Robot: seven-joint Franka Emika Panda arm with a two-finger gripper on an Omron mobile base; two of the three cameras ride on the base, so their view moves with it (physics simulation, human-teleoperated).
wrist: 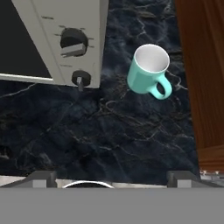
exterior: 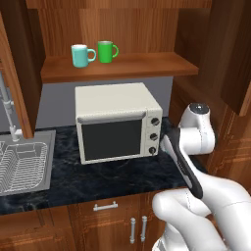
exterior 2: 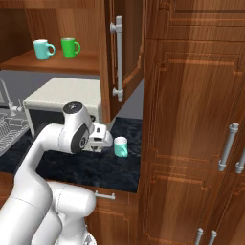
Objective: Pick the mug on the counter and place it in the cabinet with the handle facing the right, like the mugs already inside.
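The mug stands on the black counter, beside the toaster oven. The claw is wide open, holding nothing. Nothing is done yet: grabbing, lifting, and putting it by the mugs in the cabinet.

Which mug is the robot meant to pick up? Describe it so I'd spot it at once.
Find the white toaster oven on the black counter. The mug stands alone on the counter between the oven and the tall wooden cupboard. It is pale aqua, white inside, like the left of the two mugs on the shelf above.
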